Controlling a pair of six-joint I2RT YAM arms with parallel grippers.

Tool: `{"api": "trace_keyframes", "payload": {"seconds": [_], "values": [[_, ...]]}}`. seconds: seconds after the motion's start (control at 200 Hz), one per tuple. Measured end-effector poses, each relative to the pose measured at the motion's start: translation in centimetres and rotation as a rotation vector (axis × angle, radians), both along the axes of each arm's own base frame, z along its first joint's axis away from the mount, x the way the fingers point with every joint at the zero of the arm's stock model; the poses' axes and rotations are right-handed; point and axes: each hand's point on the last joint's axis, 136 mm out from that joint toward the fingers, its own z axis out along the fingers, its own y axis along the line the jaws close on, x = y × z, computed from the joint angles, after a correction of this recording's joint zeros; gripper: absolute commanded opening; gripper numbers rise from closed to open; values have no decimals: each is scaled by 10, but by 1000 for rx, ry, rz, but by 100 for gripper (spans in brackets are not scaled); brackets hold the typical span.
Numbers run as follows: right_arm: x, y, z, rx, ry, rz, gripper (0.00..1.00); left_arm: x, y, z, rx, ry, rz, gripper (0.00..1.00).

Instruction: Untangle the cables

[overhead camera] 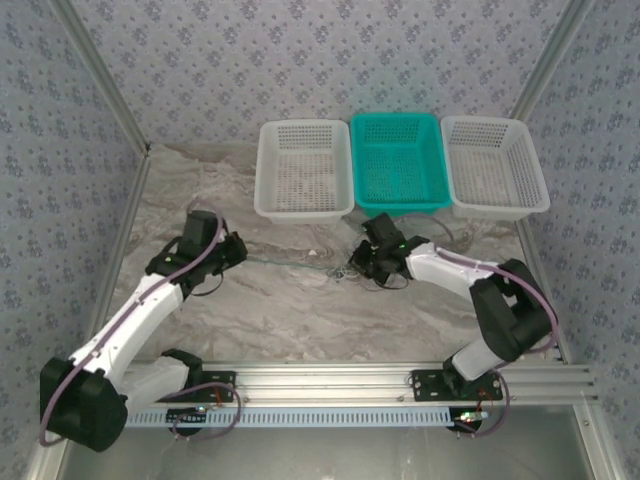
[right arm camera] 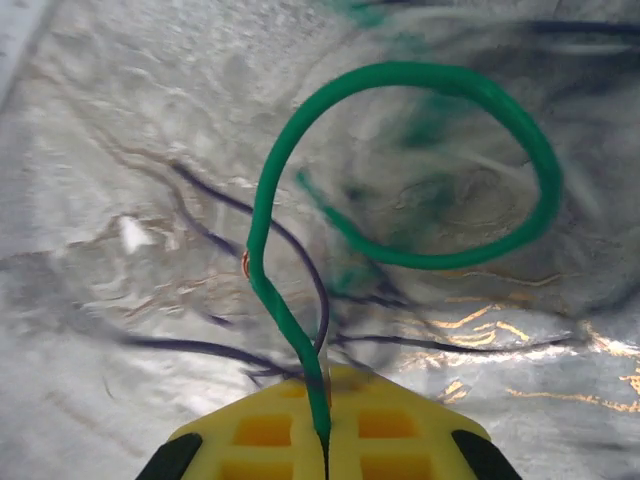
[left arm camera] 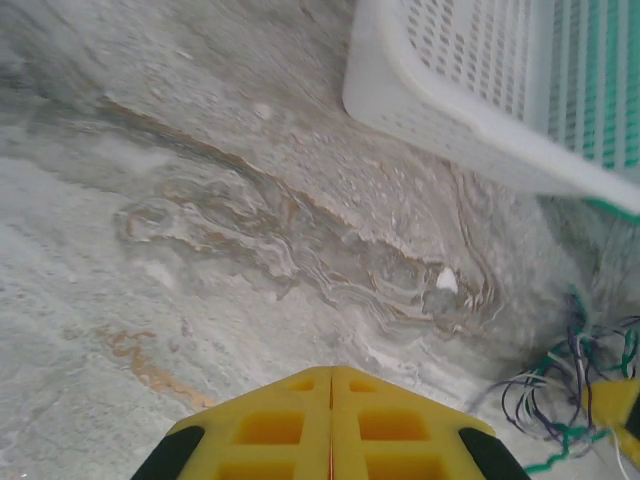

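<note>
The cables (overhead camera: pixel 345 270) lie as a small tangle of thin green, purple and whitish wires on the marbled table, in front of the teal basket. My right gripper (overhead camera: pixel 364 262) sits right at the tangle. In the right wrist view it (right arm camera: pixel 325 375) is shut on a green cable (right arm camera: pixel 420 70), which rises from the seam and curls into a loop, with purple cables (right arm camera: pixel 300 250) behind it. My left gripper (overhead camera: pixel 238 250) is to the left, shut (left arm camera: pixel 331 370), with the tangle (left arm camera: pixel 565 400) off to its right. A thin green wire (overhead camera: pixel 290 262) runs from the tangle toward it; whether it is held cannot be told.
Three baskets stand in a row at the back: white (overhead camera: pixel 305 168), teal (overhead camera: pixel 398 162) and white (overhead camera: pixel 493 165). The left white basket's corner (left arm camera: pixel 440 110) is close ahead of my left gripper. Patterned walls close in the left, right and back.
</note>
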Motion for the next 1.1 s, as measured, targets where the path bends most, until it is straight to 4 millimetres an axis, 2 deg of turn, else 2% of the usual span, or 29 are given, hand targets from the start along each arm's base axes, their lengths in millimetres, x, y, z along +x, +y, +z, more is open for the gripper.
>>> {"api": "trace_keyframes", "payload": {"seconds": [0.035,0.1,0.185,0.365,0.495,0.57,0.67,0.72,0.815,1.099], "values": [[1,-9,4,11,-16,-21,0,0,13,2,1,-4,41,0],[5,-42,2,15,-18,-101,0,1,39,7,0,-14,125,0],[1,-71,-8,-6,6,-165,0,-1,43,5,-11,-6,135,0],[-8,-78,-12,-40,20,-147,0,-7,38,-28,-20,82,114,0],[-9,-94,-10,-32,33,-183,0,-10,40,-34,-9,102,121,0],[-6,-123,-6,-2,23,-276,0,-12,53,-37,5,123,166,0],[-17,-179,-17,-42,49,-453,0,-15,94,-39,38,138,305,0],[-24,-197,-23,-66,71,-507,0,-17,113,-39,50,139,373,0],[-33,-206,-27,-81,93,-531,0,-19,123,-37,57,133,412,0],[-31,-208,-23,-87,74,-506,0,-12,112,-31,-2,104,366,0]]}}
